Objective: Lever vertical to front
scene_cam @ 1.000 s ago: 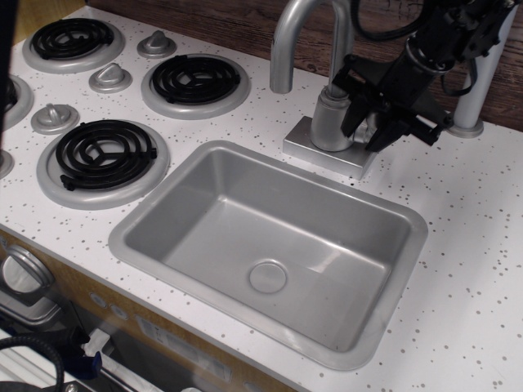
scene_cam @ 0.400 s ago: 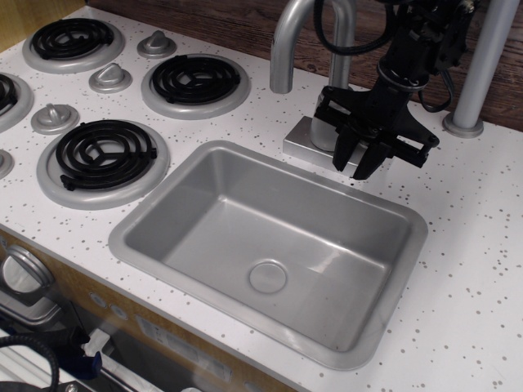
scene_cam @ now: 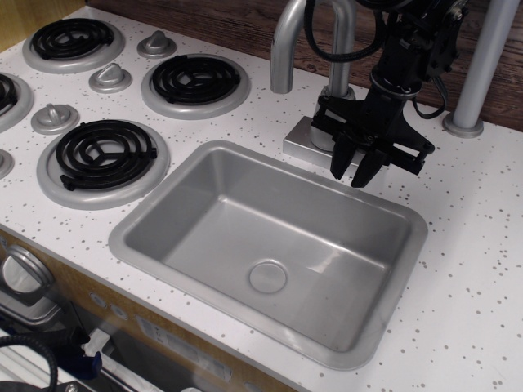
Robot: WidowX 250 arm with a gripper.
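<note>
The faucet stands behind the sink, with its tall curved spout (scene_cam: 288,41) on a square silver base (scene_cam: 304,137). My black gripper (scene_cam: 351,173) hangs in front of the right part of that base, fingers (scene_cam: 339,162) pointing down over the sink's back rim. The fingers stand a little apart, and a pale grey strip shows between them. The lever and its side hub are hidden behind the gripper, so I cannot tell how the lever stands or whether the fingers touch it.
The grey sink basin (scene_cam: 270,237) with a round drain lies below the gripper. Black coil burners (scene_cam: 105,153) and grey cone knobs (scene_cam: 110,77) fill the left. A silver post (scene_cam: 478,65) stands at the back right. A speckled white counter (scene_cam: 474,245) surrounds all.
The gripper has swung from the right side of the faucet hub to its front, moving left and toward the sink, and has turned so its fingers point down.
</note>
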